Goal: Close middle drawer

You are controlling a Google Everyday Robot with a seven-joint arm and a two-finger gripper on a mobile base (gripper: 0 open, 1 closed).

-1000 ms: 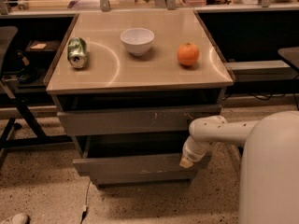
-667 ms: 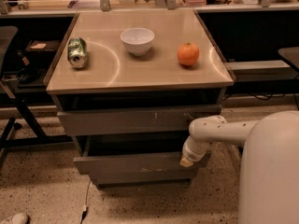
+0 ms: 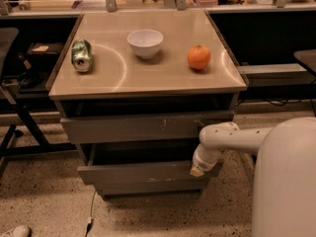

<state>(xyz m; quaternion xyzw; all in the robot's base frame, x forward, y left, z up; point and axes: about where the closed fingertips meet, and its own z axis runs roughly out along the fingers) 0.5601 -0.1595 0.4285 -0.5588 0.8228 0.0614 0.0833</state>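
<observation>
The top drawer (image 3: pixel 143 128) is the wide grey front just under the tabletop, with a pale scuff near its centre. It stands slightly out of the cabinet, with a dark gap above it. My gripper (image 3: pixel 199 170) hangs from the white arm (image 3: pixel 232 136) below and in front of that drawer's right end. It sits against the right end of the lower grey front with yellowish scratches (image 3: pixel 148 173), which is pulled out further.
On the tan tabletop (image 3: pixel 148 78) are a crushed green can (image 3: pixel 82 55), a white bowl (image 3: pixel 145 42) and an orange (image 3: pixel 198 57). A narrower grey front (image 3: pixel 148 187) sits lowest. My white body (image 3: pixel 286 181) fills the right foreground. A dark stand (image 3: pixel 19 122) is at the left.
</observation>
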